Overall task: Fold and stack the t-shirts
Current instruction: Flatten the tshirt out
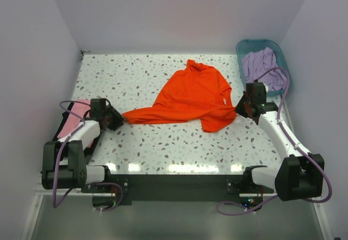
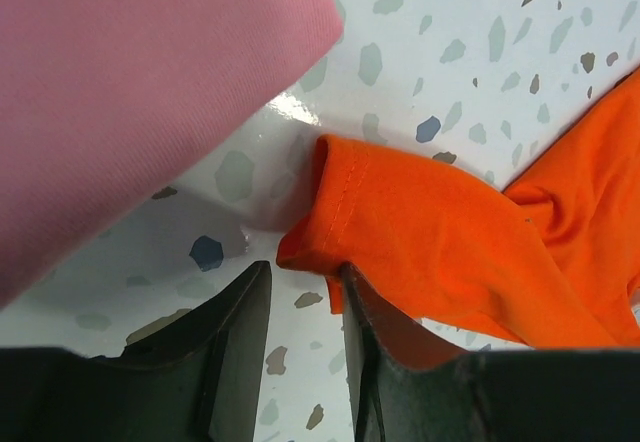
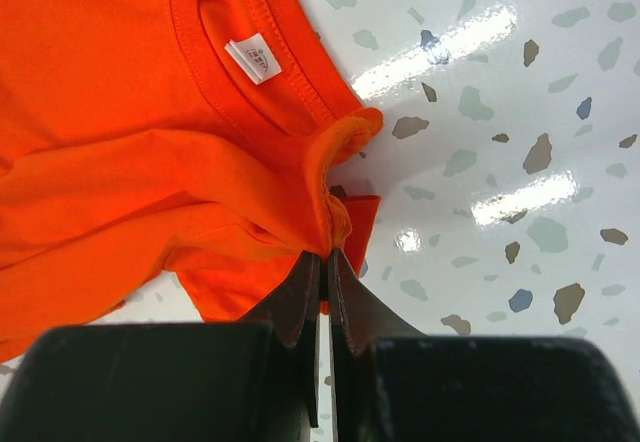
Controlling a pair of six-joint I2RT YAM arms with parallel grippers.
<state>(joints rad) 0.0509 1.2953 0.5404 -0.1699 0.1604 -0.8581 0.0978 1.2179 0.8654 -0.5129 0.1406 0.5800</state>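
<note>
The orange t-shirt (image 1: 190,96) lies crumpled mid-table, its white neck label (image 3: 252,59) showing. My right gripper (image 1: 242,108) is shut on a bunch of its cloth beside the collar (image 3: 325,254). My left gripper (image 1: 117,119) is open at the shirt's left tip; the orange hem (image 2: 400,222) rests against one fingertip (image 2: 350,287), with bare table between the jaws. The folded pink t-shirt (image 1: 70,121) lies at the left edge on what looks like the black one (image 1: 58,134); the pink one fills the upper left of the left wrist view (image 2: 130,92). The lavender t-shirt (image 1: 261,63) is in the basket.
The teal plastic basket (image 1: 285,69) stands at the back right corner, just behind my right arm. White walls close in the speckled table (image 1: 163,147) on three sides.
</note>
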